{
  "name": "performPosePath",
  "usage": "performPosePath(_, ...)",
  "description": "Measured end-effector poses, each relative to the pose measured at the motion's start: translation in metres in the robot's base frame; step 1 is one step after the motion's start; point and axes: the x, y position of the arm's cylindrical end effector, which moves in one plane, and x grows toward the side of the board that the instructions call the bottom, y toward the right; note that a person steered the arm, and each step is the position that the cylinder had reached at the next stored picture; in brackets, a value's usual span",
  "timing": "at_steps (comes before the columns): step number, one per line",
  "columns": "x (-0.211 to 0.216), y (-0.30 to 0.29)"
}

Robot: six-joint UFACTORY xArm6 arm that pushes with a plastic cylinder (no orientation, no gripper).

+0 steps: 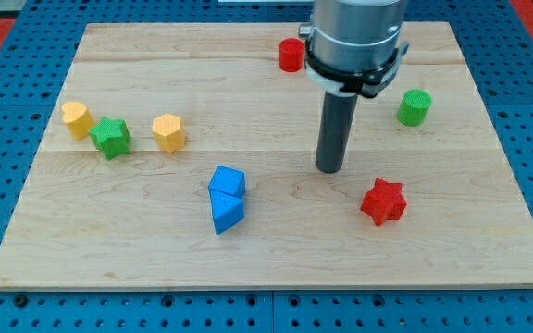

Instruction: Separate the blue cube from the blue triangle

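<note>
The blue cube (227, 180) and the blue triangle (227, 213) lie touching each other at the board's lower middle, the cube above the triangle in the view. My tip (329, 170) rests on the wooden board (266, 254) to the right of the two blue blocks, well apart from them. A red star (383, 202) lies just to the lower right of the tip.
A yellow block (76, 118), a green star (111, 138) and another yellow block (168, 132) lie at the left. A red cylinder (291, 55) sits at the top middle. A green cylinder (415, 107) sits at the right.
</note>
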Motion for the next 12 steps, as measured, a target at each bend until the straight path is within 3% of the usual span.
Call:
performPosePath(1, 0.033, 0.074)
performPosePath(2, 0.043, 0.053)
performPosePath(3, 0.009, -0.038)
performPosePath(5, -0.024, -0.162)
performPosePath(7, 0.027, -0.153)
performPosePath(8, 0.040, -0.116)
performPosePath(9, 0.042, -0.088)
performPosePath(11, 0.011, -0.128)
performPosePath(12, 0.007, -0.087)
